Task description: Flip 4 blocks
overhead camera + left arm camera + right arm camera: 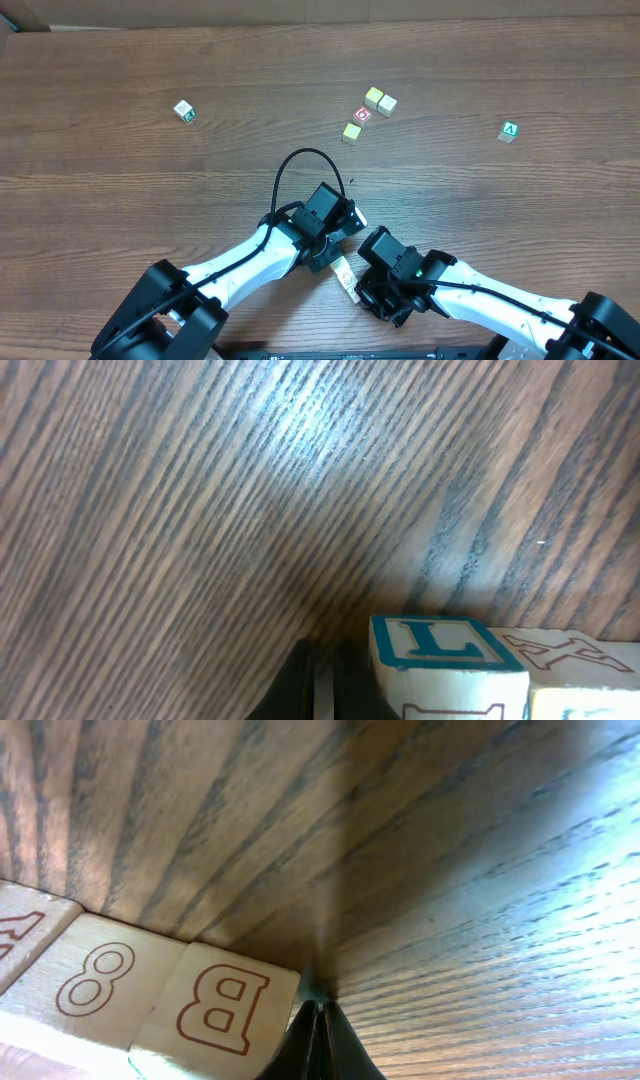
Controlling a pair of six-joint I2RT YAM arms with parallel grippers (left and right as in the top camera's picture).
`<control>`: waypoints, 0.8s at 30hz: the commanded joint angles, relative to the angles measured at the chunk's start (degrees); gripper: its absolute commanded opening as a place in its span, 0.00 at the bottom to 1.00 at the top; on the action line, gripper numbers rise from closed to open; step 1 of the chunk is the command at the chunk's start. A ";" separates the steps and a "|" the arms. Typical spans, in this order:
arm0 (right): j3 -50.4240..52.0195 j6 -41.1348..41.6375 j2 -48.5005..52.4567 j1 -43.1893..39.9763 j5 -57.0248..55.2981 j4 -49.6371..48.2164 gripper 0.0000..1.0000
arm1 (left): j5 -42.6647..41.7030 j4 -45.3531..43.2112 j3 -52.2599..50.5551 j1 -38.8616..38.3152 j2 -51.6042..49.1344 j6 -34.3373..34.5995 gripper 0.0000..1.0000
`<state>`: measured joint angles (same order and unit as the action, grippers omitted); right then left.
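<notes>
Blocks [345, 279] lie in a short near-to-far row on the bench [150, 200], flanked by both end effectors, empty and pinched shut: left end effector [320, 672] just left of the L cube [445, 650], right end effector [318, 1030] just right of the B cube [220, 1010], neither clearly nearer.

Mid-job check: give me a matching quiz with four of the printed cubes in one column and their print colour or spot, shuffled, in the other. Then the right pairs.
Column one
1. block with the letter L
2. block with the letter B
3. cube with the letter A
4. cube with the circle

Column two
a. red print, next to the 8 block
b. alone, far right in the overhead view
c. teal print, in the left wrist view
d. among yellowish cubes

Pairs: 1-c, 2-a, 3-b, 4-d
</notes>
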<state>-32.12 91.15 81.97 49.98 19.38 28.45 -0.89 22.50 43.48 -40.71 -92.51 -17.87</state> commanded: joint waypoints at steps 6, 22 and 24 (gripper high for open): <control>-0.94 0.76 0.02 1.03 -3.13 -4.02 0.04 | -5.73 -0.87 -1.70 -0.83 -1.90 -1.70 0.04; -0.94 2.36 0.02 2.97 -4.31 -4.39 0.04 | -5.73 -1.79 -1.70 -0.83 -1.92 -3.17 0.04; -0.94 2.34 0.02 2.97 -4.33 -4.39 0.04 | -5.75 -1.79 -1.70 -0.83 -1.92 -3.87 0.04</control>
<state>-32.08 93.17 82.04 53.10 17.91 26.57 -0.78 20.12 43.42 -40.38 -92.92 -19.94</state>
